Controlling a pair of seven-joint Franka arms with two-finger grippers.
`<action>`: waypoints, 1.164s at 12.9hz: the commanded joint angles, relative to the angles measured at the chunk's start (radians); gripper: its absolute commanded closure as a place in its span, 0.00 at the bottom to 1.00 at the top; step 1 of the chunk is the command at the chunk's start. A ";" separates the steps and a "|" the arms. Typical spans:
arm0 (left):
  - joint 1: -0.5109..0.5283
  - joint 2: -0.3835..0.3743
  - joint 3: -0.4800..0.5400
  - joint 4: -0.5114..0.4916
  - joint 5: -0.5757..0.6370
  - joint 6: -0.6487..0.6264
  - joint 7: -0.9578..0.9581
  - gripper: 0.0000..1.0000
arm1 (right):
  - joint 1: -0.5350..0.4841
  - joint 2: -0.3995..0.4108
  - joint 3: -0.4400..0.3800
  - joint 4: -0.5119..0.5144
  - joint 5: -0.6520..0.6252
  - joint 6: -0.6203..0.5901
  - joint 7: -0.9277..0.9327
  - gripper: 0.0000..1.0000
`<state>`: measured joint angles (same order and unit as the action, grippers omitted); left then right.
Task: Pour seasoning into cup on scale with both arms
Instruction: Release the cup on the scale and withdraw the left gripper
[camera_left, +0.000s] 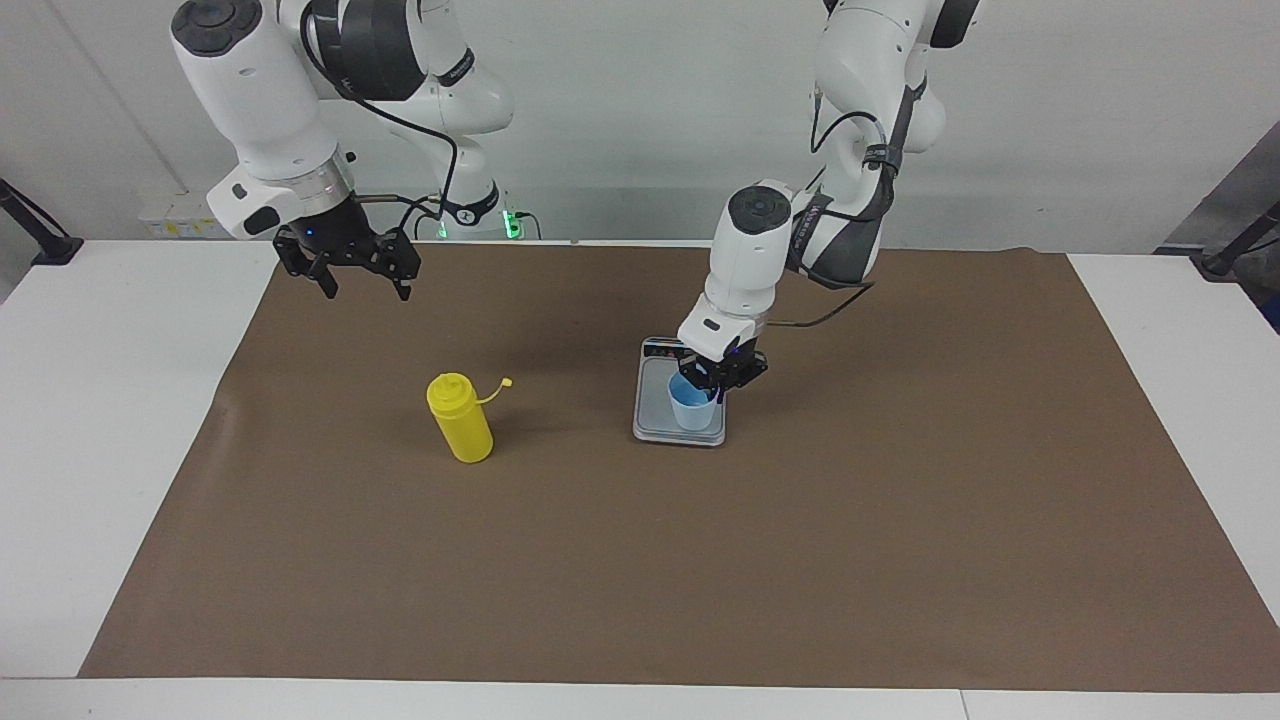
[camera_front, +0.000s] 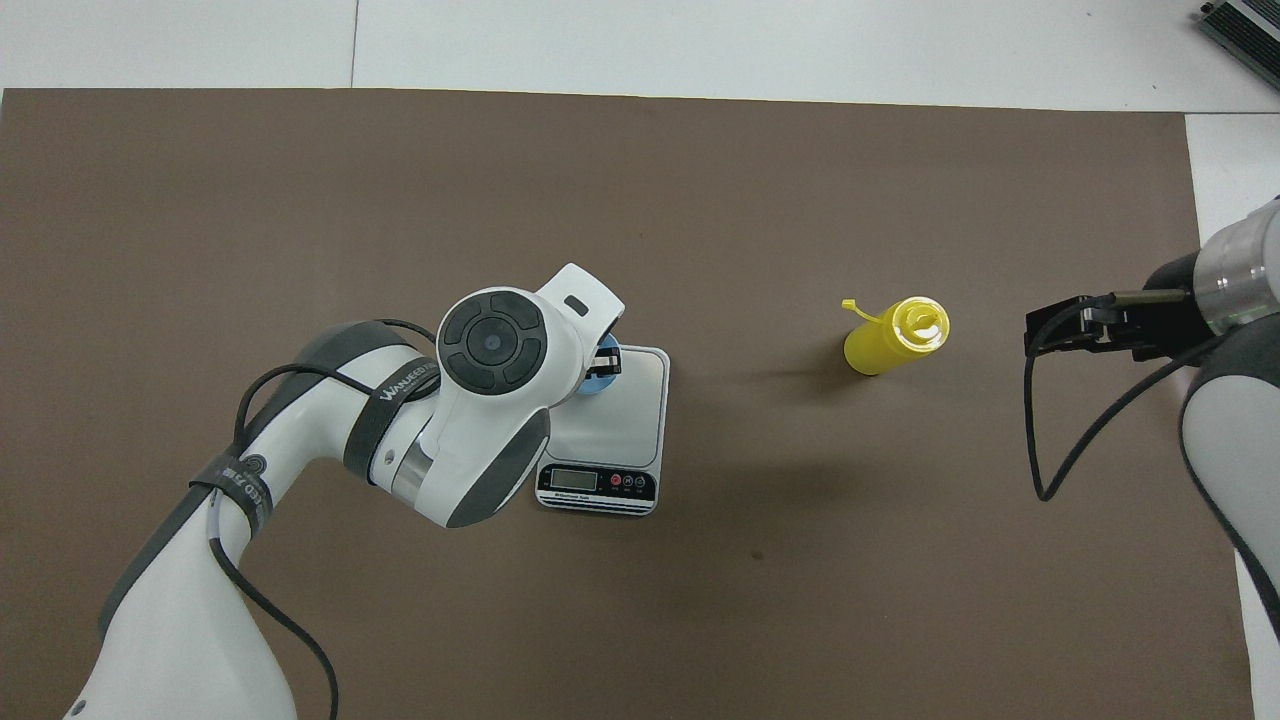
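The yellow seasoning bottle (camera_left: 461, 420) stands upright on the brown mat, its small cap hanging open on the tether; it also shows in the overhead view (camera_front: 893, 337). The light-blue cup (camera_left: 691, 408) stands on the silver-grey scale (camera_left: 653, 412), whose display strip faces the robots. My left gripper (camera_left: 714, 384) is low over the scale and opening to let go of the cup's rim. In the overhead view the left wrist hides most of the cup (camera_front: 600, 368) and part of the scale (camera_front: 632, 415). My right gripper (camera_left: 365, 285) is open and empty, raised over the mat, apart from the bottle.
The brown mat (camera_left: 800, 560) covers most of the white table. The bottle stands toward the right arm's end, about level with the scale. Black clamp stands (camera_left: 40, 235) sit at the table's corners nearest the robots.
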<state>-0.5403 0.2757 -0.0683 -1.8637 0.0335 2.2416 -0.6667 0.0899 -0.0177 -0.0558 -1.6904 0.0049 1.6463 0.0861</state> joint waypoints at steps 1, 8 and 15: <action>0.061 -0.075 0.013 0.056 0.023 -0.141 0.033 0.00 | -0.002 -0.025 0.004 -0.026 -0.003 0.000 0.001 0.00; 0.350 -0.280 0.021 0.109 0.008 -0.385 0.536 0.00 | 0.007 -0.027 0.004 -0.023 -0.003 0.000 0.004 0.00; 0.453 -0.297 0.015 0.198 -0.024 -0.556 0.659 0.00 | -0.091 -0.053 0.002 -0.112 0.108 0.076 -0.426 0.00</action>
<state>-0.0946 -0.0115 -0.0399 -1.6692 0.0189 1.7181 -0.0190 0.0463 -0.0268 -0.0577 -1.7214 0.0469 1.6682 -0.2048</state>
